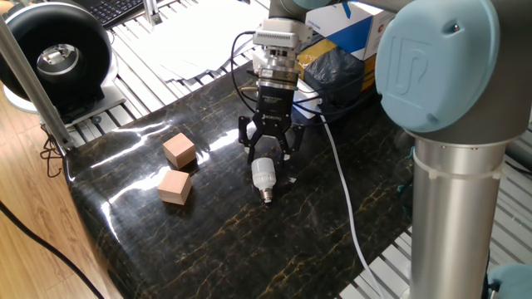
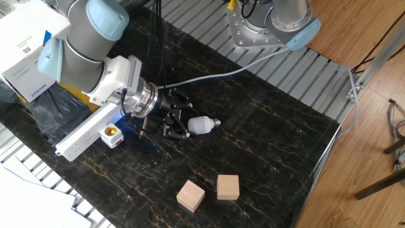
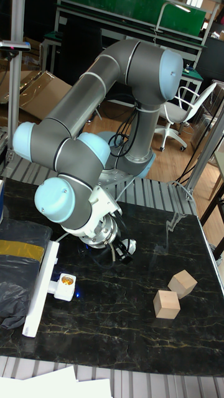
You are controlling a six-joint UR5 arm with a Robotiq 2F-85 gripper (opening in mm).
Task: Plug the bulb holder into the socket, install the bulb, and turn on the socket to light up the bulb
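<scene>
White cylindrical LED bulb (image 1: 263,175) lies flat on the dark marbled surface (image 1: 208,232) — silver base pointing away — between the spread pincer (image 1: 267,155) fingers.

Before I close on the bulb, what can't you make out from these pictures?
- Tall fixed view: the bulb is hidden behind the arm and end effector.
- Both fixed views: whether the fingers touch the bulb, or only straddle it, is too small to tell.
- One fixed view: the socket and bulb holder are hidden behind the arm.
</scene>
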